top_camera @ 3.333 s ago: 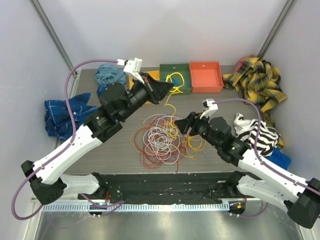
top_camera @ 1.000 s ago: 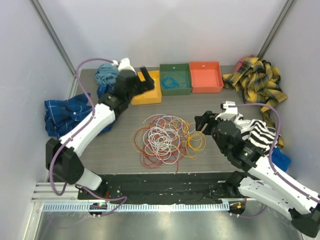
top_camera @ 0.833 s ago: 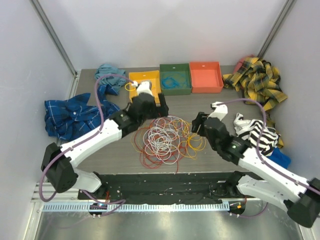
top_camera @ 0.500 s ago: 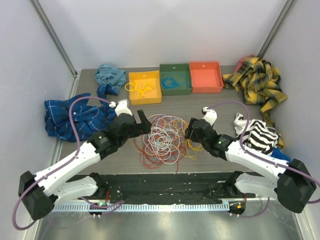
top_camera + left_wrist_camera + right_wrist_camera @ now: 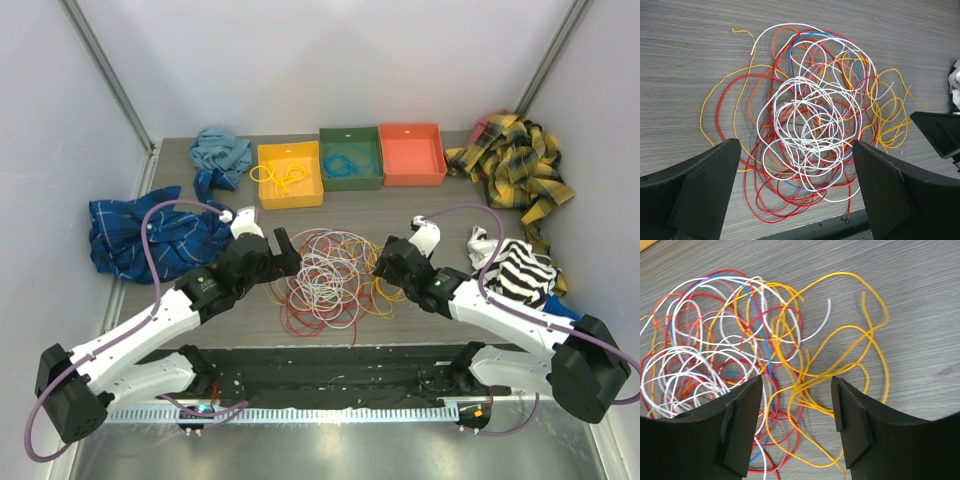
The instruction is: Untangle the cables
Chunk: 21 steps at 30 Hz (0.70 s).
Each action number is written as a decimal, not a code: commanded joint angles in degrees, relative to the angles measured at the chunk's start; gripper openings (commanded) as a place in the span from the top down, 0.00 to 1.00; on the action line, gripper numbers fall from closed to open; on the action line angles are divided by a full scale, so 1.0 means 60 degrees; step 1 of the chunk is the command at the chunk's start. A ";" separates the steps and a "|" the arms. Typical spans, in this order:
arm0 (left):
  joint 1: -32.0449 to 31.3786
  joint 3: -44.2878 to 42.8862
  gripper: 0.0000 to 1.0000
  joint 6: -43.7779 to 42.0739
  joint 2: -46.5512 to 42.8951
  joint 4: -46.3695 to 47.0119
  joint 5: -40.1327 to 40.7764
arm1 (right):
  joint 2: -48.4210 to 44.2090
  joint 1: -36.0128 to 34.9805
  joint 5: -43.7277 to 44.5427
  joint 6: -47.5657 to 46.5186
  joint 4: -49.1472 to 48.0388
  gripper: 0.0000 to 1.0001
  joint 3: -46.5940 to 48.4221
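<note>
The cables [image 5: 330, 275] lie in one tangled heap of red, white, orange, yellow and blue loops at the middle of the table. My left gripper [image 5: 285, 255] hovers at the heap's left edge, open wide. In the left wrist view its fingers straddle the white and red coils [image 5: 810, 115] from above, and the left gripper [image 5: 796, 145] holds nothing. My right gripper [image 5: 378, 262] sits at the heap's right edge, open. The right wrist view shows the yellow loops [image 5: 840, 340] lying on the table under the gap of the right gripper [image 5: 796, 382], untouched.
At the back stand a yellow bin [image 5: 312, 185] holding yellow cable, a green bin [image 5: 350, 178] holding blue cable, and an orange bin [image 5: 412, 153]. Cloths lie around: blue plaid [image 5: 130, 230], teal [image 5: 220, 150], yellow plaid [image 5: 515, 165], striped [image 5: 520, 270].
My left arm has swung back from the yellow bin down to the heap's left side. The right arm has lowered and reached in toward the heap's right side. The left jaws have opened; the right jaws stayed part open.
</note>
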State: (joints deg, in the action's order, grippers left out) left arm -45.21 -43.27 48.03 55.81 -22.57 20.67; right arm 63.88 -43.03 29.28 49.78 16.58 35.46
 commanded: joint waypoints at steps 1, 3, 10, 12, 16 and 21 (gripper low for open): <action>0.0006 -0.0113 0.00 0.0066 0.0146 0.0377 -0.0134 | -0.0217 0.0182 0.1198 0.0068 0.0401 0.35 0.0360; 0.0006 -0.0142 0.00 0.0095 0.0219 0.0421 -0.0163 | 0.0132 0.0548 0.1010 0.0010 0.0212 0.35 0.0286; 0.0006 -0.0201 0.00 0.0169 0.0293 0.0349 -0.0368 | 0.1511 0.2131 0.0013 -0.0503 -0.2043 0.41 -0.0241; -0.0009 -0.0201 0.00 0.0154 0.0191 0.0319 -0.0324 | 0.1614 0.2147 -0.0133 -0.0635 -0.2630 0.47 -0.0227; -0.0009 -0.0201 0.01 0.0154 0.0146 0.0304 -0.0309 | 0.1412 0.2146 -0.0295 -0.0767 -0.3114 0.64 -0.0095; -0.0009 -0.0274 0.02 0.0110 0.0146 0.0392 -0.0397 | 0.0182 0.2146 -0.0207 -0.0811 -0.2838 0.99 0.0021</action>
State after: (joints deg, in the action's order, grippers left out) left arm -45.25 -43.27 48.29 57.84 -22.48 18.59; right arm 71.75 -30.04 27.07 45.54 2.57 33.85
